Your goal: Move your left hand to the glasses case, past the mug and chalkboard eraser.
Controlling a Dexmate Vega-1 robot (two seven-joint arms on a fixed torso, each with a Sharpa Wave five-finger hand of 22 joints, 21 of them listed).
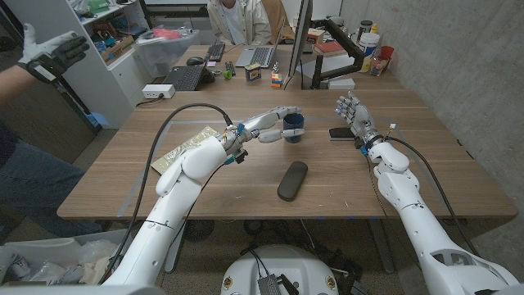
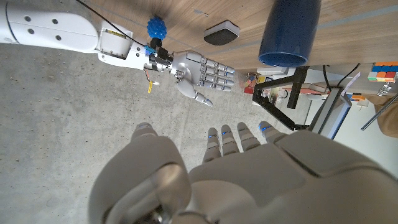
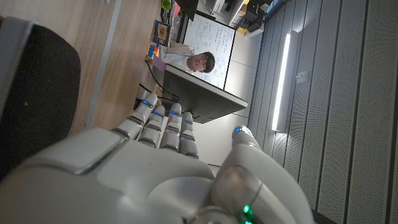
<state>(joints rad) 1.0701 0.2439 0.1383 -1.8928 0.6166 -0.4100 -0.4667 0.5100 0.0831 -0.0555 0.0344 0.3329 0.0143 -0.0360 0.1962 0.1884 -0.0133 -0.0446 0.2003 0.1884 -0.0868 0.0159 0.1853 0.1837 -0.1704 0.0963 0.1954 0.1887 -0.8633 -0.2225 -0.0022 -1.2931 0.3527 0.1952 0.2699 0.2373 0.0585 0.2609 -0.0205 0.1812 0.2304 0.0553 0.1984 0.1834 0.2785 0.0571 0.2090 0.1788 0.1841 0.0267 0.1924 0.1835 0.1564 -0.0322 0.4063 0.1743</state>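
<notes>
left hand [image 1: 264, 129] fingers apart, holding nothing, beside mug [image 1: 293, 128]; glasses case [image 1: 292, 180] nearer table edge; right hand [image 1: 354, 115] empty, spread.

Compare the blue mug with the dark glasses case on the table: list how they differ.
The mug is blue and stands upright, open end up; the glasses case is dark grey to black and lies flat, a long rounded oblong. The mug sits farther back, right at the left hand fingertips; the glasses case lies nearer the robot, apart from both hands. Both rest on the wooden table, unheld.
</notes>
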